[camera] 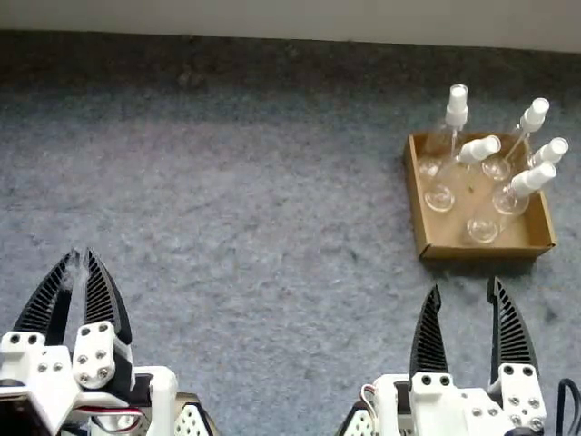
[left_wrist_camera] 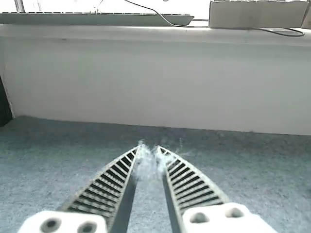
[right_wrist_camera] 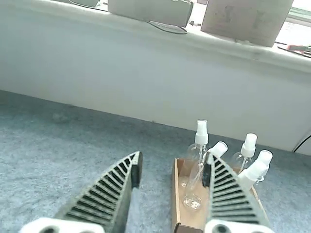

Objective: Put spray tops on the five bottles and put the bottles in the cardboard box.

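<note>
From above, the five spray-topped bottles [camera: 477,150] stand inside the cardboard box [camera: 416,195]. My right claw [camera: 465,286], partly open, sits just short of the box, and my left claw [camera: 81,256] is well away. On my left wrist, the tips press together. On my right wrist, the box lies ahead and to the right.

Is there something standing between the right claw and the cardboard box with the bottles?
Nothing visible does. Only bare grey carpet lies between the open right claw and the cardboard box, where the five bottles stand with spray tops on.
</note>
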Robot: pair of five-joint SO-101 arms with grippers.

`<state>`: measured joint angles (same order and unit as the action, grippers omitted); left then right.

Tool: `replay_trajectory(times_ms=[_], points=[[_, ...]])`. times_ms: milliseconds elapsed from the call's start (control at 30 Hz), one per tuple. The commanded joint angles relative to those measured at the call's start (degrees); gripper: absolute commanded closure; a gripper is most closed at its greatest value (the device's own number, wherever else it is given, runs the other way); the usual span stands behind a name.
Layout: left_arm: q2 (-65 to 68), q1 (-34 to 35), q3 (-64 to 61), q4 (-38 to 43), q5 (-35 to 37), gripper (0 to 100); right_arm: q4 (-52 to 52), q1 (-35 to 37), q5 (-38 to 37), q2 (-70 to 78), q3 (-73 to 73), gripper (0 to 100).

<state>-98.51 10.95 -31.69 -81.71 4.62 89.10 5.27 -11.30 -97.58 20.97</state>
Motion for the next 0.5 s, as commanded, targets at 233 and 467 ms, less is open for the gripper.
replay_trajectory(times_ms=[233, 467], points=[[-0.8, 0.9, -10.4, 0.4, -0.6, 99, 2.2, 0.7, -0.5, -0.2, -1.8, 82.6], [-2.5, 0.9, -13.2, 0.4, -0.6, 99, 4.5, 0.7, -0.5, -0.2, -2.1, 82.6]])
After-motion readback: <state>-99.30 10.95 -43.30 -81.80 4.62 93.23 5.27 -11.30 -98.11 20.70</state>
